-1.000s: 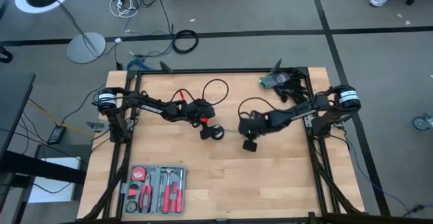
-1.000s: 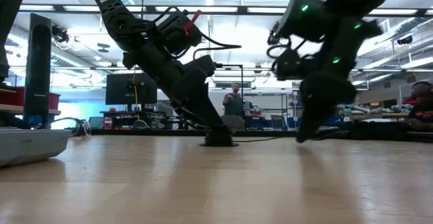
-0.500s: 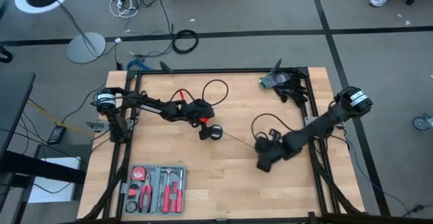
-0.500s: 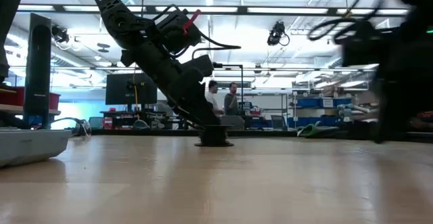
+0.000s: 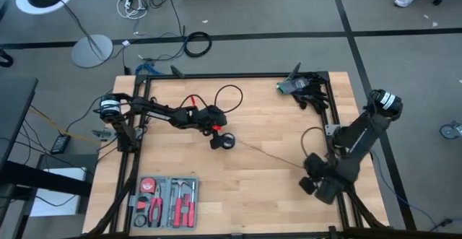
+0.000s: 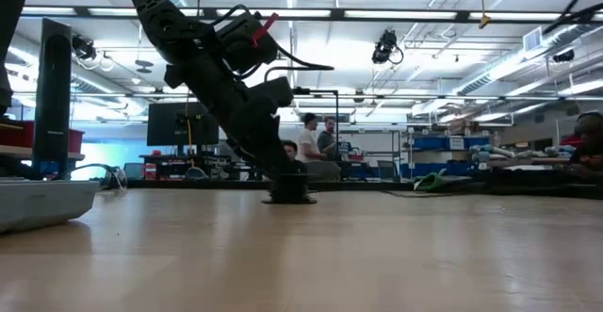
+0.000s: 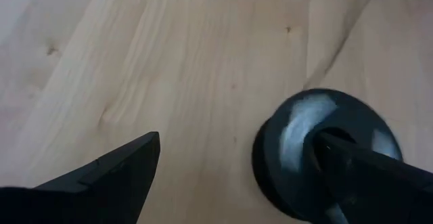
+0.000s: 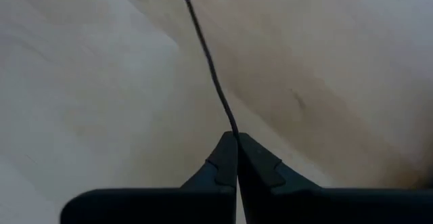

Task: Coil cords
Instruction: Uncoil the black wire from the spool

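My right gripper (image 5: 312, 185) reaches low toward five o'clock, fingers pinched on the cord (image 8: 206, 68); left gripper (image 5: 222, 142) stands spread over the puck (image 7: 318, 149) mid-bench.

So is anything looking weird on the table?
Only the thin black wire: it stretches in a straight line across the table from the puck under the open left gripper to the shut right gripper.

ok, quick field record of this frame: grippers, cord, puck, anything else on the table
left gripper: open, one finger pressing on the puck, mid-table
right gripper: shut on the thin black wire, near the table's right front edge
wire: runs straight between puck and right gripper, looks taut
table: wood
tool kit: front left
other: dark clutter at back right corner
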### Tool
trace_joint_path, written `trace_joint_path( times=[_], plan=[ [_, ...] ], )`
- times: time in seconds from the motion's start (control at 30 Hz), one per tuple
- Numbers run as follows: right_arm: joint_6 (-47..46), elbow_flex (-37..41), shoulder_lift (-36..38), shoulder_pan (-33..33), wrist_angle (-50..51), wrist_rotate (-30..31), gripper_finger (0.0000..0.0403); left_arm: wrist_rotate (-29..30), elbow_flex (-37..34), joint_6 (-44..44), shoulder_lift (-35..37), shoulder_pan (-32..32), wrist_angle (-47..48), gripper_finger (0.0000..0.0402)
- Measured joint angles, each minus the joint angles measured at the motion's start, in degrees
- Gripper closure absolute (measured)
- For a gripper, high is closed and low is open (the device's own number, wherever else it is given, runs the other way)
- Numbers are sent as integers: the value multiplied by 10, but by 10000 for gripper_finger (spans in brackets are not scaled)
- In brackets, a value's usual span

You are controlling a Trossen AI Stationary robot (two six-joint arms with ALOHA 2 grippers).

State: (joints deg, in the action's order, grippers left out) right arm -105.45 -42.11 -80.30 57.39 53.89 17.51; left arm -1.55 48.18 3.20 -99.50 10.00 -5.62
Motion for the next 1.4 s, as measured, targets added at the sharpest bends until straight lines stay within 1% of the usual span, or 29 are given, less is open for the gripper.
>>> trace_joint_path(
  times=[0.07,0.13,0.2,0.37,0.43,0.47,0.57,0.77,0.83,0.93,1.0,1.17,1.3,1.4],
  plan=[
    [-63,-13,-1,25,31,-15,403,2,0,0,0,0,1,6],
    [-99,-20,-2,42,52,-5,403,2,0,0,0,0,-2,6],
    [-118,-21,-2,45,55,42,403,2,0,0,0,0,-6,6],
    [-107,-21,-2,25,38,220,390,2,0,0,0,0,-12,6],
    [-84,-21,-2,1,33,266,384,2,0,0,0,0,-12,6],
    [-66,-21,-2,-14,26,273,381,2,0,0,0,0,-13,6],
    [11,-21,-3,-69,-6,274,375,2,0,0,0,0,-15,6],
    [229,-21,-3,-175,-111,276,371,1,0,0,-1,0,-18,6],
    [285,-21,-3,-201,-135,254,370,1,0,0,-1,0,-18,6],
    [330,-21,-3,-231,-150,203,359,1,0,0,-1,0,-17,6],
    [351,-21,1,-243,-152,184,346,0,0,0,-1,0,-17,6],
    [401,-21,47,-260,-158,187,304,-1,0,0,-1,0,-17,6],
    [461,-21,97,-271,-186,213,272,-1,0,0,-1,0,-17,6],
    [515,-21,132,-284,-217,216,251,-1,0,0,-1,0,-17,6]
  ],
)
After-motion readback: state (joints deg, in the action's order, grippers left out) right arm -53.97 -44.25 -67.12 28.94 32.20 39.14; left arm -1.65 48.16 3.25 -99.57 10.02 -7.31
